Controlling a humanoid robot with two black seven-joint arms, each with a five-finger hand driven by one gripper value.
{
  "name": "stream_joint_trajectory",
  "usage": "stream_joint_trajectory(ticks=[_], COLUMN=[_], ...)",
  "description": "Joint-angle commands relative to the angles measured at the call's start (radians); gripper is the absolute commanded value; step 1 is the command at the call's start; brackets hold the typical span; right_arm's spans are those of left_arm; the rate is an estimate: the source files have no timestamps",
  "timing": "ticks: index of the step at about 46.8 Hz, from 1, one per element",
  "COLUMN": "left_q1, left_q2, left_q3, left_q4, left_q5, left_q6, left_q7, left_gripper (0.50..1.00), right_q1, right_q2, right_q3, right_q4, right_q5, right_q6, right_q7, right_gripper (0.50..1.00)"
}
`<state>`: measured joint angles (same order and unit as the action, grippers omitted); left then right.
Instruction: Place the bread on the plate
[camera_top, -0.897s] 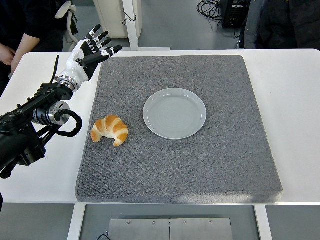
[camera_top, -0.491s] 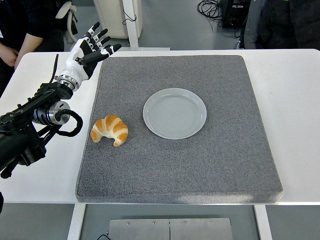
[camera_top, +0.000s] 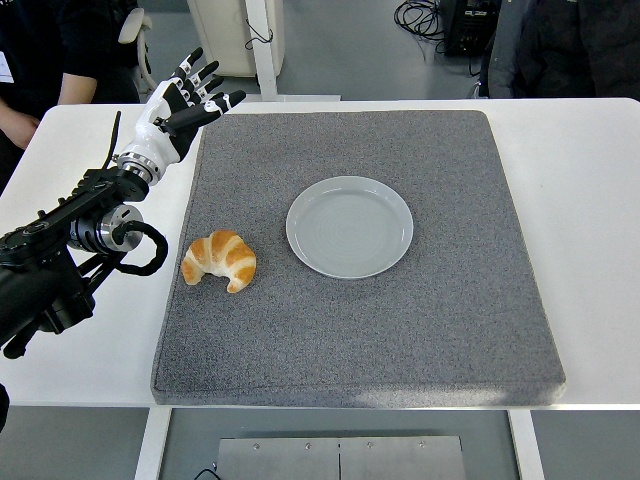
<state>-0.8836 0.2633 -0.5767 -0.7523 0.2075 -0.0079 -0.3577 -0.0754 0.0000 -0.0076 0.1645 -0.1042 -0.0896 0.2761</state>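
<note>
A golden croissant (camera_top: 220, 260) lies on the left side of the grey mat (camera_top: 400, 330), near its left edge. An empty pale grey plate (camera_top: 349, 226) sits at the mat's middle, to the right of the croissant. My left hand (camera_top: 185, 100) hovers over the mat's far left corner, well beyond the croissant, with its fingers spread and nothing in them. The black left arm (camera_top: 70, 250) comes in from the left edge. No right arm shows.
The mat covers most of the white table (camera_top: 590, 200). A person (camera_top: 40, 70) in dark clothes stands at the top left, another person (camera_top: 570, 45) at the top right. Cables lie on the floor beyond the table.
My left hand has stayed almost where it was over the mat's far left corner. The person at the top left has shifted. Croissant and plate have not moved.
</note>
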Motion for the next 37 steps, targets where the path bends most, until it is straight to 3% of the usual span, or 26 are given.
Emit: stream_joint_trajectory(ticks=[1,37], left_q1=[-0.006,-0.028], left_q2=[-0.006,-0.027], left_q3=[0.001,-0.014], left_q4=[-0.001,0.001], left_q5=[0.001,-0.014], left_q6=[0.000,0.005], left_q7=[0.002,0.002], left_gripper=[0.968,0.968], right_q1=[-0.001,-0.001], right_q2=[0.000,0.000], right_q3=[0.000,-0.002], right_q4=[0.000,0.000], right_q5=[0.000,0.000], right_q6=[-0.001,-0.001], right_q7=[0.000,0.000], right_gripper=[1.000,1.000])
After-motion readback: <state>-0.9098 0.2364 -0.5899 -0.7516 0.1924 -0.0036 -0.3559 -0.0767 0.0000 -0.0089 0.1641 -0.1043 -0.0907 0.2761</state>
